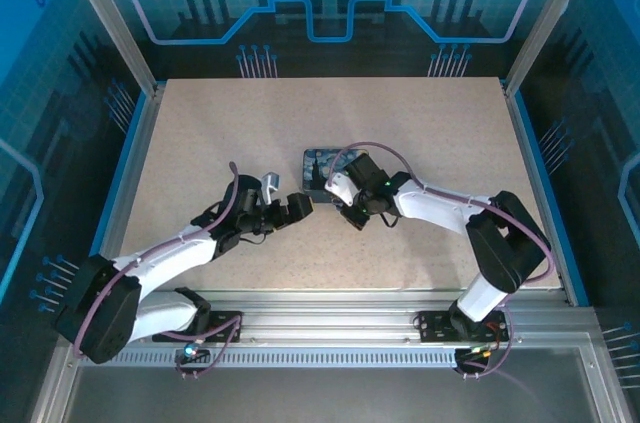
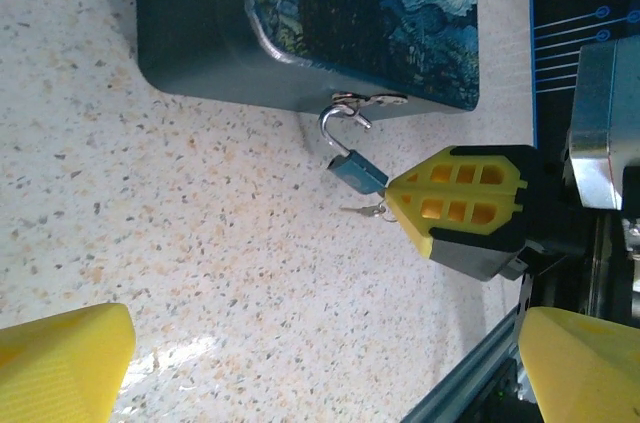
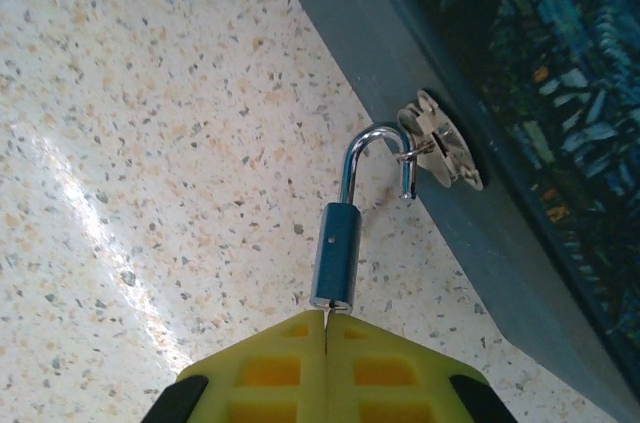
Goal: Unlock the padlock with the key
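One box (image 1: 322, 171), one padlock (image 3: 335, 253) at the box front, one key (image 2: 362, 210), two tools: left tool (image 1: 285, 195), right tool (image 3: 327, 358).

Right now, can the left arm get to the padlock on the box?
Probably yes: its open fingers face the padlock over bare table, though the right arm's shut fingers crowd one side.

A flat tabletop (image 1: 220, 133) of pale beige stone-look material, flecked with small grey and brown speckles, edged by a thin blue strip along its left and right sides. One object rests on it, a little right of centre: a small dark-teal box (image 1: 316, 169) with rounded corners and a swirling blue and yellow painted lid. A small padlock (image 3: 335, 253) hooked on the box's front wall reaches out low over the speckled surface; contact with it cannot be told
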You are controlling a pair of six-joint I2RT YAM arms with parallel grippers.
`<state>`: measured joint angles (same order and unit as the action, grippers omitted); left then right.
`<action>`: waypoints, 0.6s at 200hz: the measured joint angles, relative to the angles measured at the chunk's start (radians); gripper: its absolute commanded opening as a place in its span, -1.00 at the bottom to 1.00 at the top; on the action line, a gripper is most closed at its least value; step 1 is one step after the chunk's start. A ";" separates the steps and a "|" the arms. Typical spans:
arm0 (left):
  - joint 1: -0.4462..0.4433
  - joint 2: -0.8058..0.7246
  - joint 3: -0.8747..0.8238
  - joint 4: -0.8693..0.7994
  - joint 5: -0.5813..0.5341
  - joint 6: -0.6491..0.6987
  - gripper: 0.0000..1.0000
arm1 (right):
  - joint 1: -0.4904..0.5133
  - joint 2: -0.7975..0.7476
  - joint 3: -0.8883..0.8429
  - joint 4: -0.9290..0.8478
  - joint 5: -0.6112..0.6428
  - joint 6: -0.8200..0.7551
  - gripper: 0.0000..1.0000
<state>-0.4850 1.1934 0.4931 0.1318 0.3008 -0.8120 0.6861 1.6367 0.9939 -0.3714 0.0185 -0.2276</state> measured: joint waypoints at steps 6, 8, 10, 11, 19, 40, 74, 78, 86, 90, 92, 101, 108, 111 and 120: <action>0.000 0.000 -0.002 -0.004 -0.001 0.000 0.98 | 0.000 0.000 0.000 0.000 0.000 -0.008 -1.00; 0.000 0.000 -0.003 -0.004 -0.001 0.000 0.98 | 0.000 0.000 0.000 0.000 0.000 -0.012 -1.00; 0.000 0.000 -0.003 -0.006 -0.001 0.000 0.98 | 0.000 0.000 0.000 0.000 0.001 -0.014 -1.00; 0.000 0.000 -0.003 -0.006 -0.001 0.000 0.98 | 0.000 0.000 0.000 0.000 0.001 -0.016 -1.00; 0.000 0.000 -0.005 -0.008 -0.001 0.000 0.98 | 0.000 0.000 0.000 0.002 0.001 -0.025 -1.00; 0.000 0.000 -0.006 -0.013 -0.001 0.000 0.98 | 0.001 0.000 0.000 0.004 0.001 -0.047 -1.00; 0.000 0.000 -0.006 -0.016 -0.001 0.000 0.98 | 0.003 0.000 0.000 0.020 -0.002 -0.091 -1.00; 0.000 0.000 -0.006 -0.016 -0.001 0.000 0.98 | 0.003 0.000 0.000 0.024 -0.004 -0.098 -1.00; 0.000 0.000 -0.006 -0.016 -0.001 0.000 0.98 | 0.003 0.000 0.000 0.032 -0.011 -0.112 -1.00; 0.000 0.000 -0.006 -0.016 -0.001 0.000 0.98 | 0.003 0.000 0.000 0.036 -0.014 -0.118 -1.00; 0.000 0.000 -0.006 -0.016 -0.001 0.000 0.98 | 0.003 0.000 0.000 0.037 -0.016 -0.121 -1.00; 0.000 0.000 -0.006 -0.016 -0.001 0.000 0.98 | 0.002 0.000 0.000 0.044 -0.027 -0.138 -1.00; 0.000 -0.001 -0.006 -0.018 -0.001 0.000 0.98 | 0.000 0.000 0.000 0.050 -0.039 -0.148 -1.00; 0.000 -0.002 -0.006 -0.019 -0.001 0.000 0.98 | 0.000 0.000 0.000 0.051 -0.043 -0.152 -1.00; 0.000 -0.003 -0.006 -0.023 -0.001 0.000 0.98 | -0.003 0.000 0.000 0.054 -0.057 -0.163 -1.00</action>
<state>-0.4850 1.1900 0.4866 0.1093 0.2996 -0.8124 0.6830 1.6367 0.9943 -0.3172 -0.0387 -0.3901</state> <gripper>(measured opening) 0.989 0.061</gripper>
